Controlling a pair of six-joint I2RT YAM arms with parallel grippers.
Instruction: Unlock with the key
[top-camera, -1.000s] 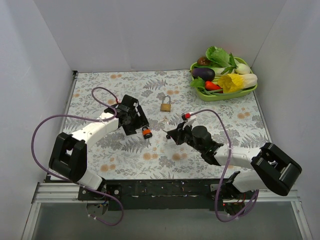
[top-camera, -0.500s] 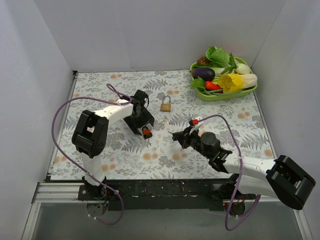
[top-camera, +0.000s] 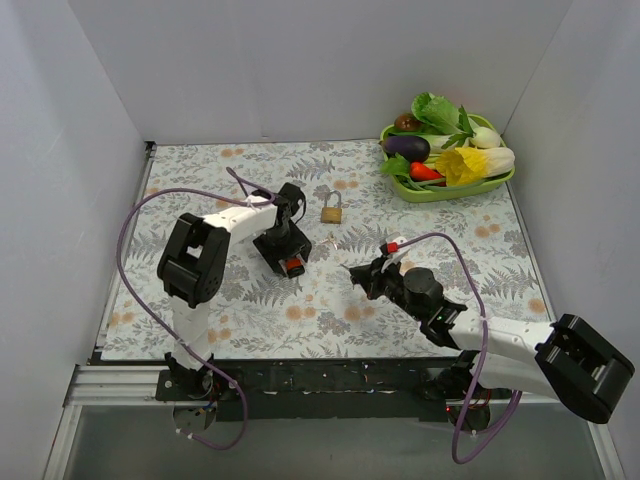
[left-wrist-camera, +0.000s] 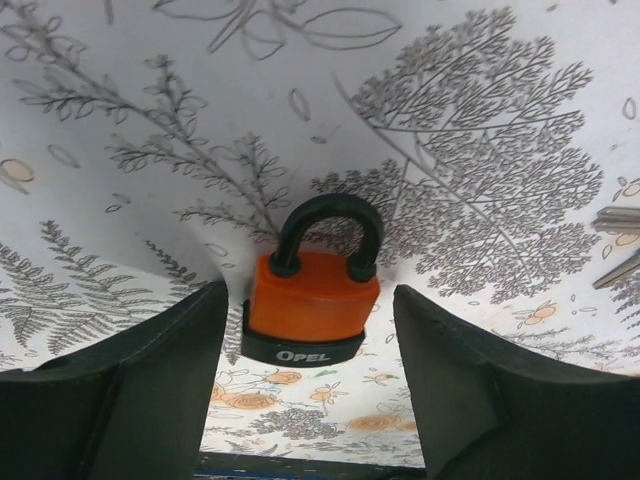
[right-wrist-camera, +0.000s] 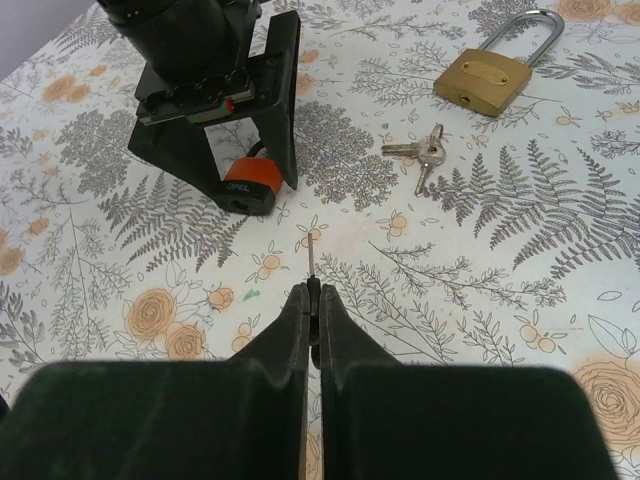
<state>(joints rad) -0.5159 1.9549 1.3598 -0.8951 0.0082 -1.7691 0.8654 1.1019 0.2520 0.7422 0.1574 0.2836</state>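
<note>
An orange padlock (left-wrist-camera: 312, 300) with a black shackle and black base lies flat on the floral cloth. My left gripper (left-wrist-camera: 308, 385) is open, with one finger on each side of the padlock and not touching it; it also shows in the top view (top-camera: 290, 262). In the right wrist view the padlock (right-wrist-camera: 250, 180) lies under the left gripper. My right gripper (right-wrist-camera: 314, 296) is shut on a thin key (right-wrist-camera: 313, 262) whose blade points toward the padlock, a short way off. In the top view the right gripper (top-camera: 358, 275) is right of the padlock.
A brass padlock (top-camera: 332, 210) lies further back, with a bunch of spare keys (right-wrist-camera: 424, 153) near it. A green tray (top-camera: 500, 181) of toy vegetables stands at the back right. White walls enclose the table.
My left gripper has come down and settled over the orange padlock, its arm folding in. My right gripper with the key has drawn back a little toward the near right.
</note>
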